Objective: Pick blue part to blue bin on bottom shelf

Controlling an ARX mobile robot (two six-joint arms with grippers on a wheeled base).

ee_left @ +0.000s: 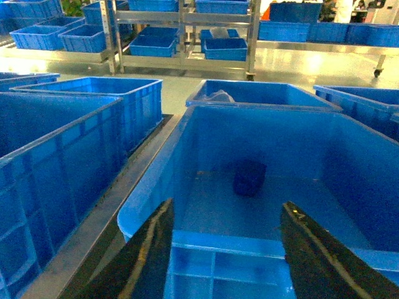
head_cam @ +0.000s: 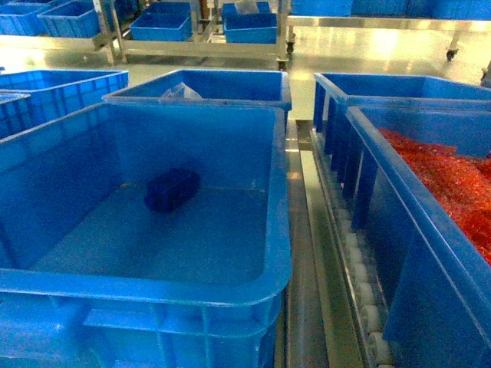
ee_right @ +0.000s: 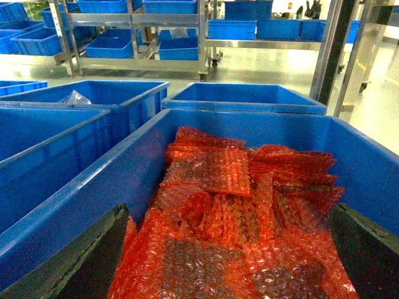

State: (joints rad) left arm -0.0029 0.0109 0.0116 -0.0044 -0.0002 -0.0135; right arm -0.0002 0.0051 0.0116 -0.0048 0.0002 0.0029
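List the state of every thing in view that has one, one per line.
blue part: lying alone on the bin floor, not gripped
blue bin: holds just the blue part
left gripper: open, empty
right gripper: open, empty
red bubble wrap: heaped in the right-hand crate

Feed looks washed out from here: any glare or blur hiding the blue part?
Head view: soft, floor glare up top; part a dark, clear-edged shape on the bin floor. Left wrist view: sharper, part dim but distinct beyond the open left hand. Right wrist view: clear, only red wrap.
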